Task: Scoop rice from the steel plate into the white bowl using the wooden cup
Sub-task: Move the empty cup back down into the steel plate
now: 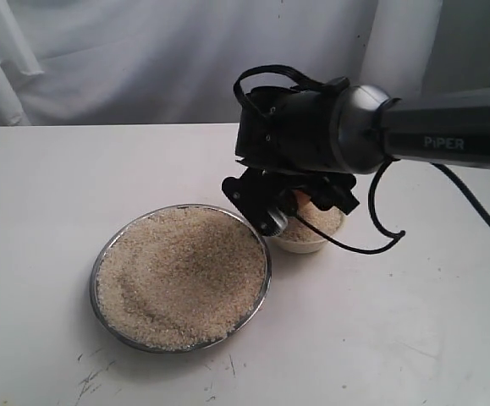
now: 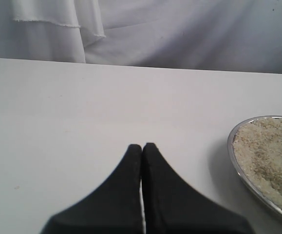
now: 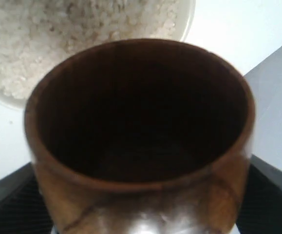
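In right claw (image 1: 300,205), wooden cup (image 3: 141,141) (seemingly empty); above white bowl (image 1: 302,245)

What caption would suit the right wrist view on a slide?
Empty wooden cup poised above the white bowl filled with rice.

Bare table (image 1: 414,338) is left open right of and nearer than the steel plate (image 1: 97,283) in the exterior view. Space above the white bowl (image 1: 302,245), set just beside the plate, is occupied by the right gripper (image 1: 295,207) and its wooden cup (image 3: 141,146).
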{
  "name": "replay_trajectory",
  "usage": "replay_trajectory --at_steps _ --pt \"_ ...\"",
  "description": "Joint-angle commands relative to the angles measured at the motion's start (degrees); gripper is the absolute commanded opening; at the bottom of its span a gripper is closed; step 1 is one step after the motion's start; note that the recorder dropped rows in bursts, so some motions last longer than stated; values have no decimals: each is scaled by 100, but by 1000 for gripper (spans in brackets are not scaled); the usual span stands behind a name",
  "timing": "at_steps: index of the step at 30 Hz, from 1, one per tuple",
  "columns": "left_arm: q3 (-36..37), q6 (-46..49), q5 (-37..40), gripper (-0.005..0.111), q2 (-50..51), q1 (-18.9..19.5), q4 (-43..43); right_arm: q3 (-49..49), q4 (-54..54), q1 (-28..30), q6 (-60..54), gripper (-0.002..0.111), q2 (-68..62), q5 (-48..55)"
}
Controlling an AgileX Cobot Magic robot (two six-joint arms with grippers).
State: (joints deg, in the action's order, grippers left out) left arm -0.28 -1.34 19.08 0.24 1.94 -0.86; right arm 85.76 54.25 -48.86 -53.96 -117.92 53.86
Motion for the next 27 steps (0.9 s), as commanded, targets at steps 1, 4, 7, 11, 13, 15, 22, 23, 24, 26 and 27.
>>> replay_trajectory --at_steps 1,4,7,11,13,15,22,23,24,26,27 --pt "28 0 -81 0 -24 -15 6 59 -459 33 746 0 266 -832" --pt "28 0 -81 0 -24 -15 6 198 -732 -151 1064 0 298 -1360" --pt "28 0 -81 0 -24 -15 6 220 -784 -375 1064 0 272 -2013" --pt "28 0 -81 0 -24 -15 6 220 -645 -690 1073 0 -25 -2560" --pt "28 0 -81 0 -24 -15 6 220 -160 -804 1073 0 -333 -2560" --pt "28 0 -81 0 -24 -15 6 220 299 -851 1073 0 -567 -2453" --pt "28 0 -81 0 -24 -15 6 220 2639 -950 2451 0 -1070 -1988" --pt "28 0 -81 0 -24 -15 6 220 2849 -950 2580 0 -1085 -1961" --pt "28 0 -81 0 -24 -15 6 220 3055 -950 2697 0 -1106 -1948" --pt "28 0 -81 0 -24 -15 6 220 3204 -950 2758 0 -1106 -1959" --pt "28 0 -81 0 -24 -15 6 220 3219 -950 2758 0 -1106 -1972"
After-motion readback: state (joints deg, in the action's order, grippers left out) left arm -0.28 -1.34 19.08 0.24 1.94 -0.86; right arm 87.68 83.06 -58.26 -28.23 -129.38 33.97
